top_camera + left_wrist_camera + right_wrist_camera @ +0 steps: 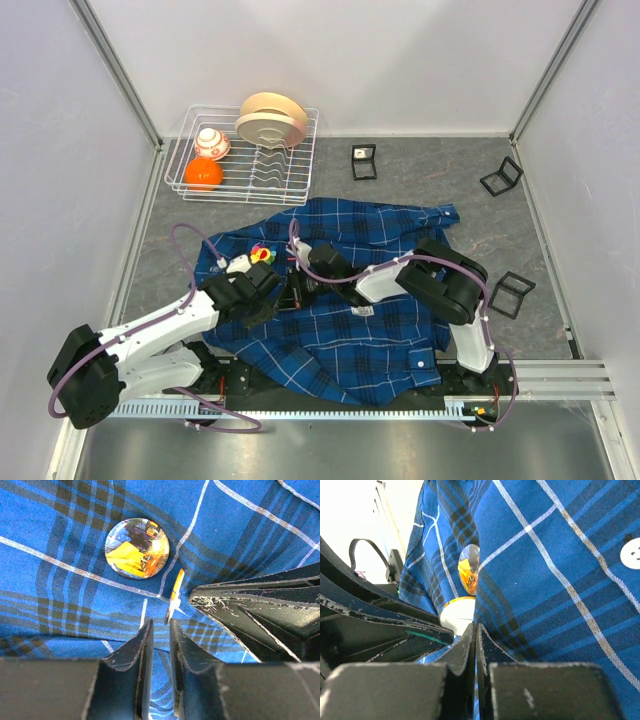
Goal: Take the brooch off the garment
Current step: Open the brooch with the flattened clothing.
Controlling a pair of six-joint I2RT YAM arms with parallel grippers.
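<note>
Grey tabletop [400, 190], blue garment [350, 330] fold half-hiding brooch [469, 571]

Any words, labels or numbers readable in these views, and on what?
None can be read in any view.
Round brooch: glossy yellow-orange picture, no legible words.
Small white patch on the garment: too small to read.
</note>
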